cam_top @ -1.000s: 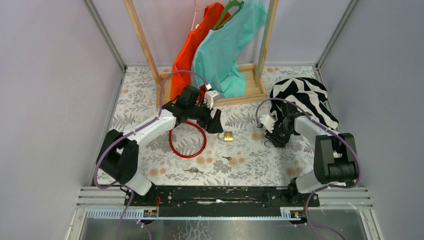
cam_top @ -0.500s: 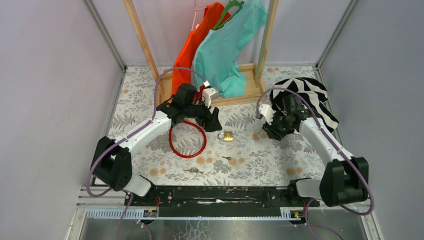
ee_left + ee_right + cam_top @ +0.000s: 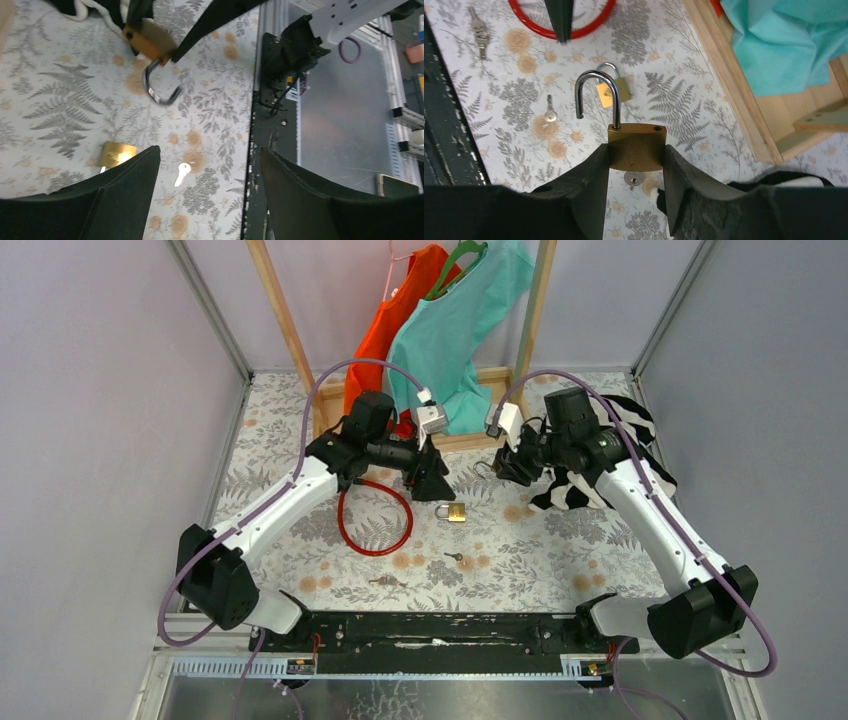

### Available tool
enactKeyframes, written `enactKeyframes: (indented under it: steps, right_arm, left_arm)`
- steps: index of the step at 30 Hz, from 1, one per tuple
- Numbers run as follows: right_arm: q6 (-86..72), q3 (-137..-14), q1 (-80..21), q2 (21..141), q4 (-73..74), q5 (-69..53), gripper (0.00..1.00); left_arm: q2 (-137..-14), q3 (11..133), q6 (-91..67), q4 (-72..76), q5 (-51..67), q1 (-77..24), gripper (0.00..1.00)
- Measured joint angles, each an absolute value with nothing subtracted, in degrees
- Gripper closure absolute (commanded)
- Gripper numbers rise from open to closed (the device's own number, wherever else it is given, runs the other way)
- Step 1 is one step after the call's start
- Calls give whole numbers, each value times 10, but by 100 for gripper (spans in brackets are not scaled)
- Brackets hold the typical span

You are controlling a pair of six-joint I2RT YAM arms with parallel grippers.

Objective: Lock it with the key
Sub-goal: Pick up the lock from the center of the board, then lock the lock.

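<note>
Two brass padlocks. The right gripper pinches the held padlock, steel shackle swung open, right of the red ring. The loose padlock lies beside the ring, near the left gripper, which is spread wide and empty. One silver key lies near the ring.

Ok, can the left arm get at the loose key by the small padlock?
Probably yes. The left gripper is open above the table, and the key lies bare below it, apart from the small padlock. The right gripper, holding the other padlock, is off to one side.
</note>
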State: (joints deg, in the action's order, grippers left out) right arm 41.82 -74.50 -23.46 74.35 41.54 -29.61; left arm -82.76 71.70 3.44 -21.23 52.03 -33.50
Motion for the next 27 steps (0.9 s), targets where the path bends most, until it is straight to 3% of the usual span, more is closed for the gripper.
enactKeyframes:
  steps: [15,27]
  right_arm:
    - [385,-750,-303,747,431,-275,100]
    - [380,-750,-308,745,431,-276,100]
  left_arm:
    - [-863,694,-156,-124,535,-347,51]
    - [-866,684,-192,-85,545,-347,65]
